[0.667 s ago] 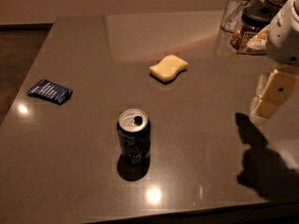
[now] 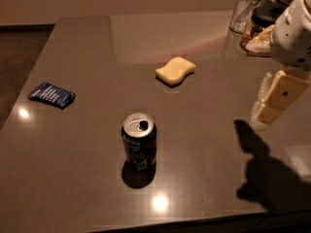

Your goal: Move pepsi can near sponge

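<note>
One pepsi can (image 2: 139, 141), one sponge (image 2: 175, 71) (well apart); end effector (image 2: 265, 111) at right, apparently empty, fully open.

Kitchen-like counter (image 2: 194, 38) — glass (image 2: 248, 8), jar (image 2: 265, 18); end effector (image 2: 265, 111) right.

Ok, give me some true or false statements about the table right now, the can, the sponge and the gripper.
The pepsi can stands upright on the table. True.
The sponge touches the can. False: they are apart, the sponge lying farther back.
The gripper holds the can. False: it hangs at the right edge, away from the can.
A blue packet lies left of the can. True.
</note>
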